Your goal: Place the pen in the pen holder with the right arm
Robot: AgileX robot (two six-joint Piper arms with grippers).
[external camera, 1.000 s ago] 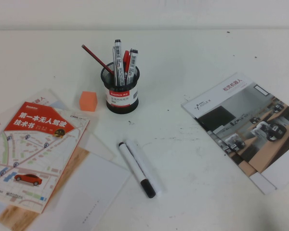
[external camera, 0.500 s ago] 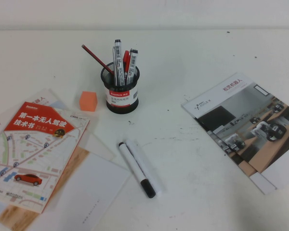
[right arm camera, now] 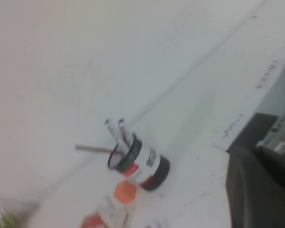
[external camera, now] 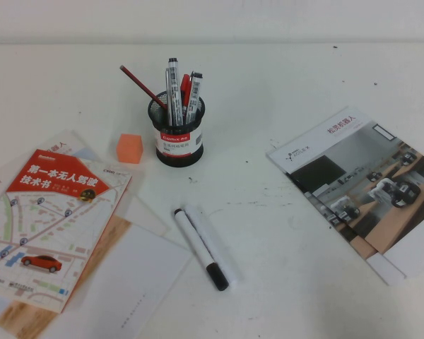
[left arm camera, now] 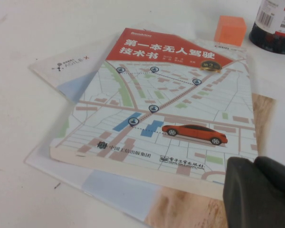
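Pen (external camera: pixel 213 240), a black-capped marker, lay flat on the desk (external camera: pixel 283 85); right claw (right arm camera: pixel 261 190) and left claw (left arm camera: pixel 259 192) showed partly, grip state untellable, so the right should descend on the pen.

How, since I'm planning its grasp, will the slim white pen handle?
The slim black-capped white pen lies flat on the desk, so a push probably rolls or shifts it. Its thin barrel looks light and stiff. The left hand hovers short of the map book; the right hand hangs above the table.

Even bright light; soft shadows; blurred right wrist view
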